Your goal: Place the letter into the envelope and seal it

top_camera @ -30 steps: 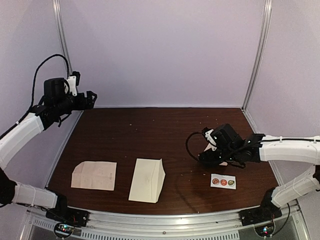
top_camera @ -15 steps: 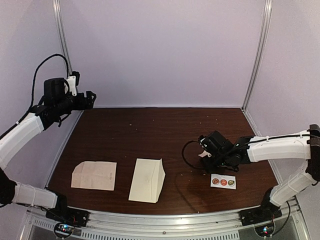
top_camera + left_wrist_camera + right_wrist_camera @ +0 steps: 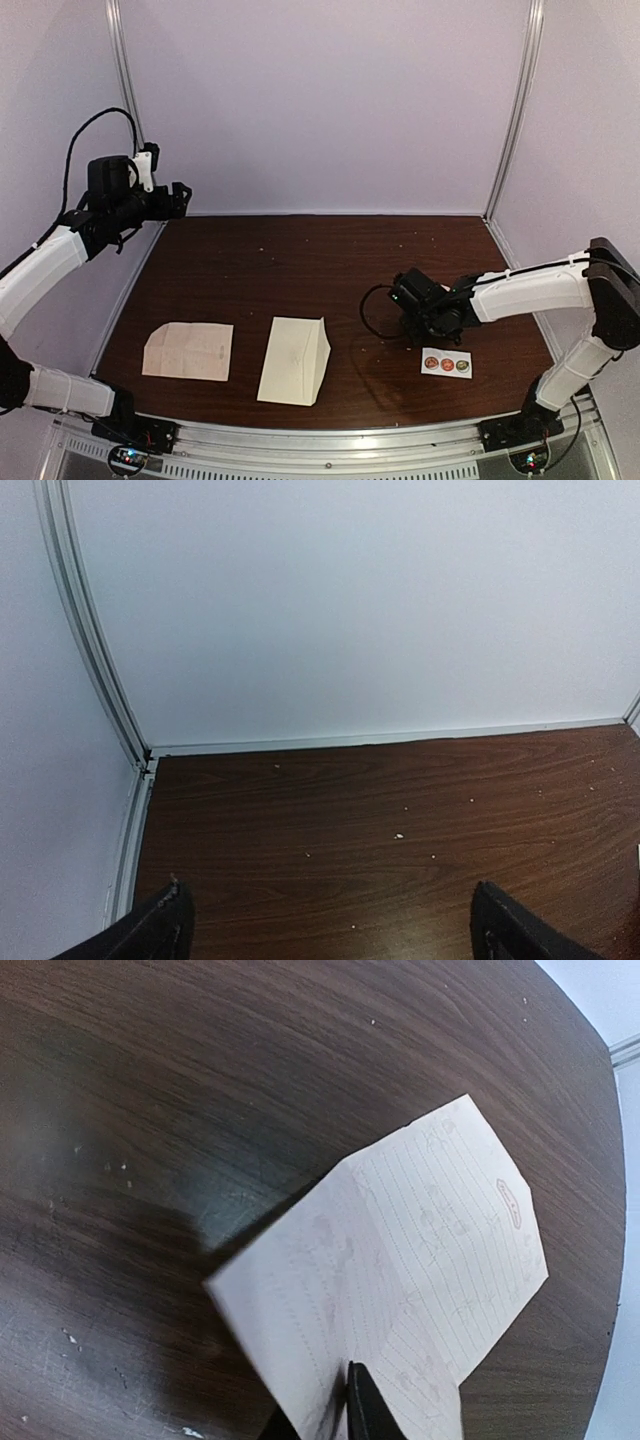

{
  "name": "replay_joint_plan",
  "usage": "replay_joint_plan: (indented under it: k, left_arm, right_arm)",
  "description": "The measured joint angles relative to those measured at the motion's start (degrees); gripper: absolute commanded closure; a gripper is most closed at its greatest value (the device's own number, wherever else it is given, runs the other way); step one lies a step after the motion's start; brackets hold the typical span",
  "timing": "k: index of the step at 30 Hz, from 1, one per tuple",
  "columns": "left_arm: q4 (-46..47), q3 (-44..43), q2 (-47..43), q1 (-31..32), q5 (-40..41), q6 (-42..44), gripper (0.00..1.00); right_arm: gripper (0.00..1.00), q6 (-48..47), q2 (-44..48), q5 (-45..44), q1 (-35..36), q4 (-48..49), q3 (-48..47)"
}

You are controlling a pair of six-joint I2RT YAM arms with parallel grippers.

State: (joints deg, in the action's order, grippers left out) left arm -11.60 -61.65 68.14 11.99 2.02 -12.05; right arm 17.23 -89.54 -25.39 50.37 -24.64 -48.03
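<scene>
while the left arm hangs high over the far left corner of the table, its left gripper stands wide open. In the left wrist view the two dark fingertips sit at the bottom corners with bare wood between them, and nothing is held.

the right arm reaches in low from the right side, and the right gripper is down at the tabletop, right of centre. from above, the gripper's body hides whatever is beneath it. the right wrist view shows a lined sheet with faint handwriting and a crease down its middle. its near left edge is raised off the wood and casts a dark shadow. one dark fingertip lies over the sheet's near edge and a second dark tip shows just under the paper, so the sheet runs between the jaws of the right gripper. whether they actually pinch it i cannot tell.

the envelope lies flat on the near part of the table, a little left of centre, well apart from both grippers. it is cream and long, with its pointed flap toward the right. just left of it, not touching, lies a pinkish creased sheet. a small white sticker strip with three round stickers lies near the right gripper, on its near side.
</scene>
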Motion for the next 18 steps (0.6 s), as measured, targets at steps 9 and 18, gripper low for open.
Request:
replay_joint_plan:
  k: [9, 18]
  left_arm:
    - [0.2, 0.2, -0.1, 0.0, -0.7, 0.1, 0.02]
    - [2.5, 2.1, -1.5, 4.8, -10.5, -3.8, 0.03]
  right_arm:
    - [1.00, 0.2, 3.8, 0.2, -1.6, 0.4, -2.9]
    - [1.00, -1.4, 13.4, 15.6, -5.0, 5.0, -10.2]
